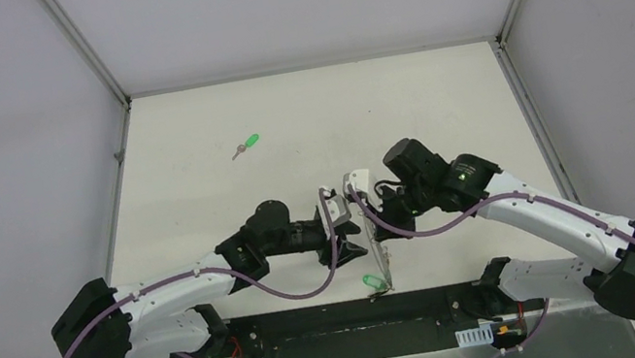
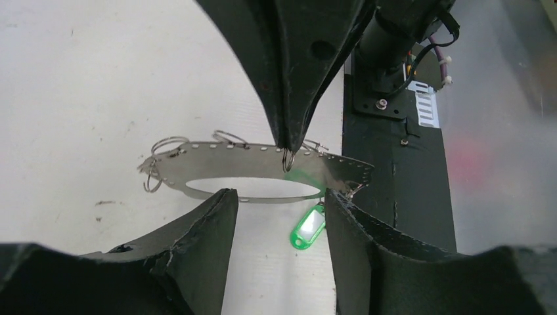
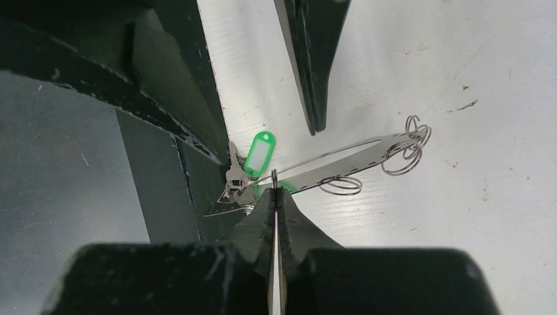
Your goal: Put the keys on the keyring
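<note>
Jaws of the right gripper (image 3: 276,187) clenched the keyring (image 2: 256,157), centre-near, its long axis running near to far; left gripper (image 2: 277,193) jaws stood parted astride it. Separately, the green key (image 1: 246,145) lay far left, head pointing far-right.

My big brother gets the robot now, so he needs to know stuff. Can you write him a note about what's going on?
The right gripper is shut on a small loop of the keyring, holding it above the table.
The left gripper is open, either side of the keyring's edge.
A green tag dangles from the keyring.
The green key lies on the table, far from both arms.
Done: keyring lifted. Left: fetch that key and thread it on.
</note>
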